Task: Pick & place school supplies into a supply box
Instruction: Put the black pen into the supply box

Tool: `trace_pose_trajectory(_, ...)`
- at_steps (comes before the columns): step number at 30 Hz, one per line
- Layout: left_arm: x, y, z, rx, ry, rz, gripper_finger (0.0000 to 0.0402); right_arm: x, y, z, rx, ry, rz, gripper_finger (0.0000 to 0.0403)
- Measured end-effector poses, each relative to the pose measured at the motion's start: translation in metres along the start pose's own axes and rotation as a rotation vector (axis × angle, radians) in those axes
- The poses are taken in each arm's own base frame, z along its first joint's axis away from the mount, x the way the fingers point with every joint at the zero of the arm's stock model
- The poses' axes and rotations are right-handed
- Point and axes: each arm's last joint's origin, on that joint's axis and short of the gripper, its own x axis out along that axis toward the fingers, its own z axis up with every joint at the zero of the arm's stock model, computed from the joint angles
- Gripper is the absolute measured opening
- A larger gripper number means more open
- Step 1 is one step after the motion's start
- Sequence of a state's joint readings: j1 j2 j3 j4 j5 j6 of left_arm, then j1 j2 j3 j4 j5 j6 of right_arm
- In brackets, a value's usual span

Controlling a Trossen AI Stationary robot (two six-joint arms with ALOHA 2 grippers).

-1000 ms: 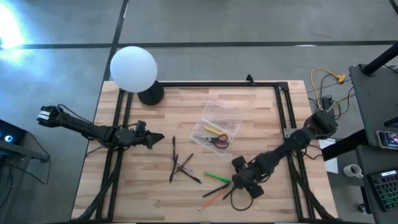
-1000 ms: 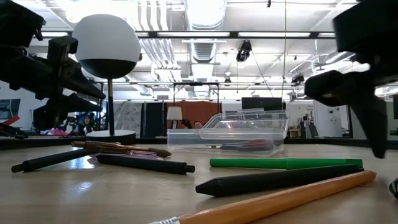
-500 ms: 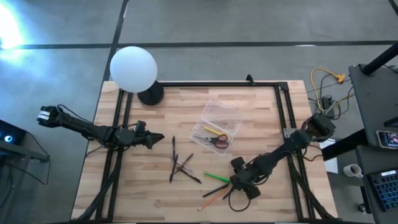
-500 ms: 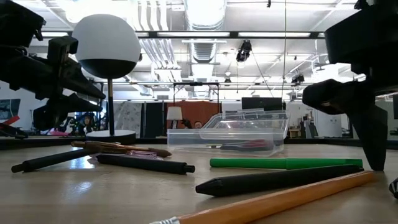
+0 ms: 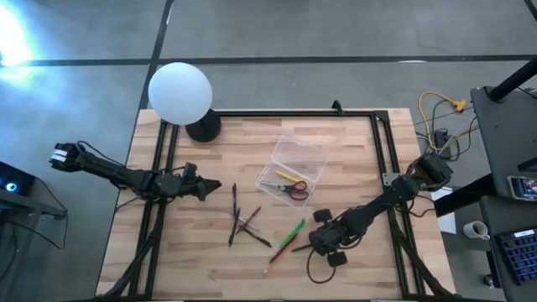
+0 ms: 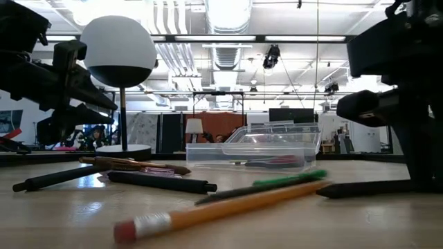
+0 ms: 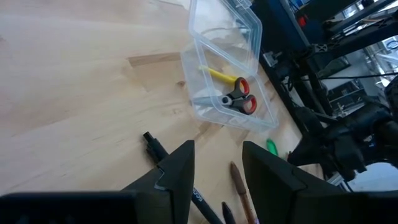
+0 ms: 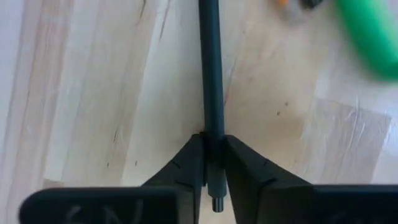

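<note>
The clear supply box (image 5: 295, 168) stands mid-table and holds the red-handled scissors (image 5: 295, 189) and a yellow stick (image 7: 217, 74). A green marker (image 5: 292, 231) and an orange pencil (image 5: 280, 253) lie slanted near the front, close beside my right gripper (image 5: 317, 242). That gripper is low over the table, shut on a dark pen (image 8: 210, 68). Several dark pens (image 5: 243, 223) lie crossed left of them. My left gripper (image 5: 215, 186) hovers open at the table's left, its fingers (image 7: 181, 167) apart with nothing between them. My right gripper pinches the dark pen close to one end (image 8: 212, 146) between its two fingers, and a short stub of the pen sticks out behind them. The fingers come from above, slanting down. The pen's length (image 6: 360, 187) lies low along the table top.
A white globe lamp (image 5: 180, 92) on a dark base stands at the far left corner. A black frame (image 5: 382, 168) runs along the table's edges. A loose cable (image 5: 323, 270) loops near the front edge, under the right arm. Bare wood lies between the box and the left gripper.
My right gripper has gone down to the table, shifted slightly left and shut on the dark pen. The green marker and the orange pencil have swung round from lying nearly crosswise to slanting toward the box. The dark pen has not turned with them.
</note>
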State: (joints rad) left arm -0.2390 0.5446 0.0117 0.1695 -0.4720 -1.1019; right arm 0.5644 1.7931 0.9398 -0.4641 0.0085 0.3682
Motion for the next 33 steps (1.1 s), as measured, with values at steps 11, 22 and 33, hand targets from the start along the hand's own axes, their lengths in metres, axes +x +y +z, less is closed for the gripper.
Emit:
trace_pose_trajectory(11,0.0,0.001,-0.001,0.007,0.006,0.013,0.012,-0.012,0.002,0.006,0.097,-0.03,0.021,0.0025)
trace_pose_trajectory(22,0.0,0.001,0.0,-0.035,0.006,0.011,0.012,-0.068,-0.011,0.005,0.286,-0.183,-0.019,0.0023)
trace_pose_trajectory(33,0.0,0.001,-0.001,-0.034,0.008,0.012,0.012,-0.093,-0.062,0.019,0.599,-0.286,-0.027,0.0023)
